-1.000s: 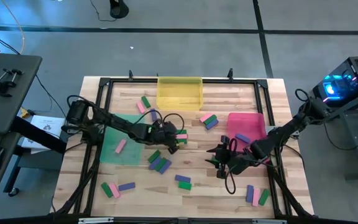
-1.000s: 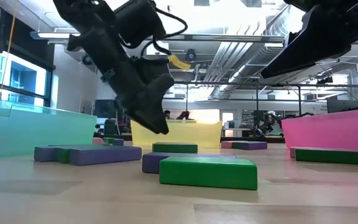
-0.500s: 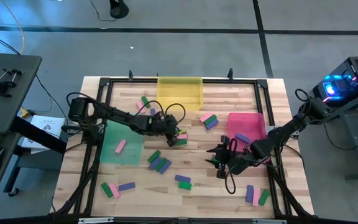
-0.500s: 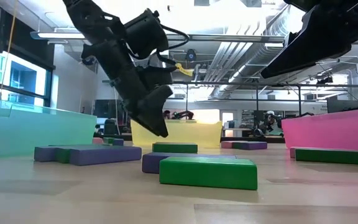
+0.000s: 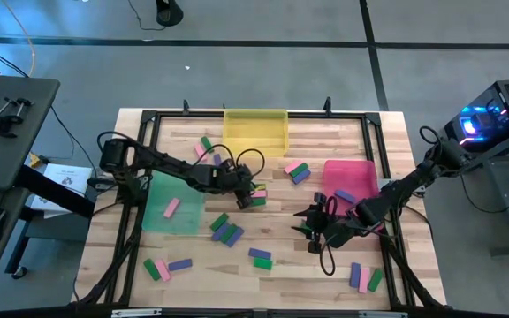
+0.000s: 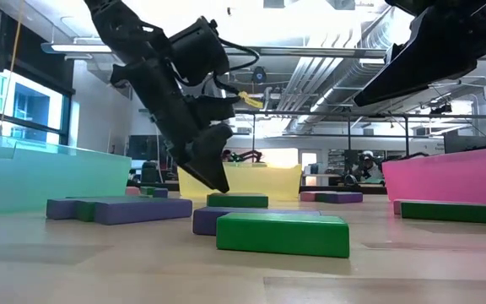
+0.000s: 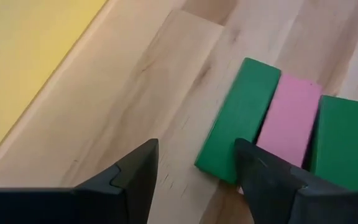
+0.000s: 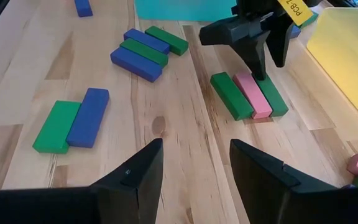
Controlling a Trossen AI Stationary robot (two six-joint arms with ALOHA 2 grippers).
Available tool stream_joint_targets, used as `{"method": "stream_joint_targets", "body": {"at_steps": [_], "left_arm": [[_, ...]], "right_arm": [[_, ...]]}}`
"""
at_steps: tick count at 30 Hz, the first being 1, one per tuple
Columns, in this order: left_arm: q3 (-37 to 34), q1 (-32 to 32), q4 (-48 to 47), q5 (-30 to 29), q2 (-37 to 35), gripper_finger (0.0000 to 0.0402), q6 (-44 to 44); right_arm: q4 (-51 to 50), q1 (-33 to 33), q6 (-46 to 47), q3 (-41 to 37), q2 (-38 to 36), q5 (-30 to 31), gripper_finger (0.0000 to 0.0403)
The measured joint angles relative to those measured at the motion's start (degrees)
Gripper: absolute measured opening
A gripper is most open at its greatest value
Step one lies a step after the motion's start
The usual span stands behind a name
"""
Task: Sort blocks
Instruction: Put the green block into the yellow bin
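**Table stock, mid-sort**

Table [image 5: 387, 132]: blocks scattered, one pink in green tray [image 5: 173, 210].
Left claw [image 5: 247, 200]: parted, empty, over a green-pink-green row of blocks [image 8: 249, 94] mid-table.
Right claw [image 5: 311, 231]: parted, empty, near red tray [image 5: 352, 177].

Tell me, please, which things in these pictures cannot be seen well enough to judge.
- Left wrist view: the right-hand green block of the green-pink-green row is partly hidden by the gripper; a dark finger covers the near ends of the pink block and the first green one.
- Low view: the translucent pink tray hides its contents.
- High view: the left gripper covers part of that row.
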Motion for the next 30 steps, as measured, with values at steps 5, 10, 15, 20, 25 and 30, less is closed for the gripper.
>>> {"method": "stream_joint_targets", "body": {"at_steps": [5,10,15,20,25,30], "left_arm": [[-0.1,1.4,-1.4,-4.1,-0.3,0.0199,-7.2],[-0.1,1.4,0.6,-2.9,-1.0,0.0199,-4.0],[-0.1,1.9,1.4,-0.1,-0.8,0.0199,0.4],[-0.1,3.1,2.1,2.1,0.6,0.0199,6.2],[0.0,4.2,5.6,7.7,4.0,0.0199,7.9],[0.2,4.5,6.7,7.9,5.7,0.0164,4.7]], "right_arm": [[0.0,0.0,0.0,0.0,0.0,0.0,0.0169],[0.0,0.0,0.0,0.0,0.0,0.0,0.0169],[0.0,0.0,0.3,0.0,0.0,0.0,0.0169],[0.0,0.0,0.3,0.0,0.0,0.0,0.0169],[0.0,0.0,0.4,0.0,0.0,0.0,0.0169],[0.0,0.0,0.4,0.0,0.0,0.0,0.0169]]}}
